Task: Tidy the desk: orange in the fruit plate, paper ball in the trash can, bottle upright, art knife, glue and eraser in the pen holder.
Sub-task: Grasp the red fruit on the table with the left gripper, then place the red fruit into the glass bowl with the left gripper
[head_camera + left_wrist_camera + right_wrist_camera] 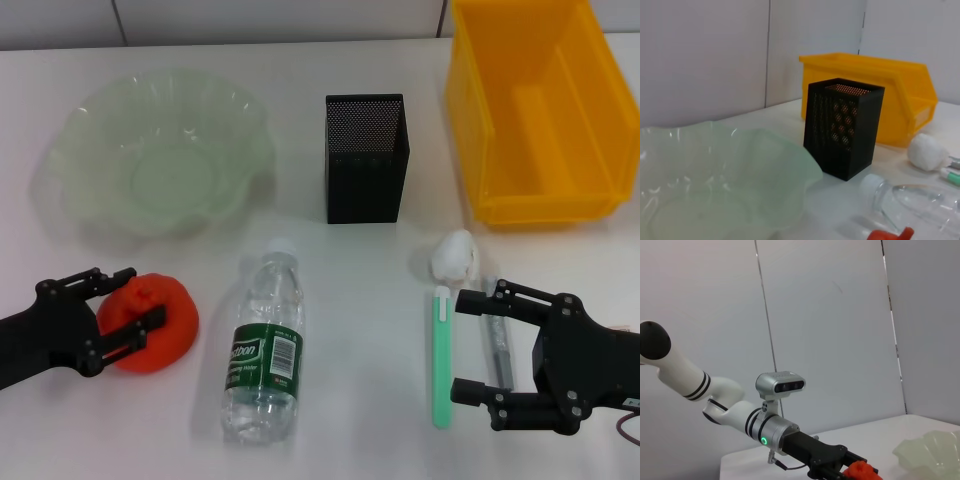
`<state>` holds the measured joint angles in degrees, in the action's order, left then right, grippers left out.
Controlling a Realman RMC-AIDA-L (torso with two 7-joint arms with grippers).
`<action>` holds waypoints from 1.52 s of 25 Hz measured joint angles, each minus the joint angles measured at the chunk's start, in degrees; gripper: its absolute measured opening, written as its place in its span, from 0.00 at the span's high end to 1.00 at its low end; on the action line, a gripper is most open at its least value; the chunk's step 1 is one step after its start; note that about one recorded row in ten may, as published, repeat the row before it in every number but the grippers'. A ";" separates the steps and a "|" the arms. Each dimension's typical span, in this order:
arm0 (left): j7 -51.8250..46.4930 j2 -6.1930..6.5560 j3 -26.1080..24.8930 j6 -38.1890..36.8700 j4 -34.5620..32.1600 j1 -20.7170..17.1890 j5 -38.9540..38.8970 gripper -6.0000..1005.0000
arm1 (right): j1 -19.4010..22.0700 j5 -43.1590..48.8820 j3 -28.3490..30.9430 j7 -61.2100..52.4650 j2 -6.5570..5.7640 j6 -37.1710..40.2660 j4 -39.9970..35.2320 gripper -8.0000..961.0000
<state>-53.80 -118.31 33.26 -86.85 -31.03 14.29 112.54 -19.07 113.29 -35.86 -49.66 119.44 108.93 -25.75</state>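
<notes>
Head view first: shows left pincer (148,295) closing on the orange (175,335), one finger over the top, the other across the near face. Places the fruit plate (160,150) ahead of that pincer, well apart, and the bottle (262,345) lying on its side just beside the orange, toward the robot's right. Shows right pincer (462,345) released, jaws spread wide, straddling a grey stick (497,345), with a green stick (441,355) beside its fingertips and the paper ball (453,255) just ahead. Sets the pen holder (365,158) and trash can (540,110) farther ahead still. Finds no eraser.

Left wrist view next: hides that arm's own fingers; catches only a sliver of orange at the edge, the plate's wavy rim close by, and the mesh holder, yellow bin and paper wad beyond.

Right wrist view last: looks across at the left arm closing on the orange resting on the surface, the plate off to one side.

Risks, as judged: could lose the round fruit out of a two-finger grip during the lift; could clip the scalloped rim and shove the light plate; could nudge the bottle rolling.

Desk (340,440) plain, white, smooth, so likely slippery. Pale panelled wall behind.
</notes>
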 joint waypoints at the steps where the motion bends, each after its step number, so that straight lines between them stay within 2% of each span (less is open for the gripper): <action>1: -0.06 -0.01 0.00 -0.46 -0.04 0.01 -0.07 0.31 | 0.01 0.00 0.00 0.00 0.00 0.06 0.00 0.13; 7: -1.75 -0.07 -0.27 -3.77 -2.16 0.25 -2.02 0.51 | 0.32 -0.02 0.00 0.00 0.00 0.26 0.00 0.13; 11: -2.52 -0.07 -0.38 -8.53 -4.11 0.45 -7.59 0.67 | 0.53 -0.15 0.08 0.00 0.00 0.40 0.00 0.13; 16: -3.99 -0.28 -0.46 -9.82 -7.25 3.29 -12.68 0.72 | 0.60 -0.21 0.10 -0.15 -0.04 0.46 0.00 0.13; 19: -5.06 -0.29 -0.68 -7.02 -6.86 5.48 -15.07 0.75 | 0.51 -0.24 0.09 -0.25 -0.08 0.50 -0.03 0.13; 20: -5.97 -0.29 -0.80 -2.07 -5.82 8.48 -16.27 0.77 | 0.44 -0.24 0.09 -0.28 -0.08 0.50 -0.06 0.13; 22: -5.96 -0.29 -0.80 0.50 -4.91 9.73 -16.42 0.79 | 0.31 -0.26 0.09 -0.32 -0.09 0.50 -0.07 0.13; 24: -5.44 -0.37 -0.71 10.23 -0.32 13.98 -16.82 0.81 | 0.27 -0.43 0.08 -0.37 -0.09 0.50 -0.02 0.13; 27: -5.55 -0.42 -0.59 18.34 3.52 17.34 -17.01 0.83 | 0.27 -1.28 0.09 -0.49 -0.14 0.62 -0.08 0.13; 30: -5.67 -0.52 -0.05 23.19 5.61 19.28 -17.01 0.85 | 0.22 -2.31 0.09 -2.30 -0.15 1.71 -0.93 0.13; 31: -5.56 -0.54 0.18 23.77 5.89 19.49 -17.01 0.83 | 0.15 -2.77 0.09 -3.81 -0.14 2.05 -1.73 0.13; 34: -5.58 -0.50 0.77 22.29 5.60 18.65 -17.05 0.75 | 0.07 -5.01 0.09 -10.38 -0.08 2.47 -6.41 0.13; 38: -5.87 -0.09 1.06 13.48 2.48 14.22 -17.03 0.60 | 0.01 -8.79 -0.56 -25.49 -0.03 2.36 -17.08 0.13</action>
<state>-59.67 -118.40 34.32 -73.37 -28.54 28.51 95.51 -19.06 104.50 -36.42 -75.15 119.41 111.29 -42.83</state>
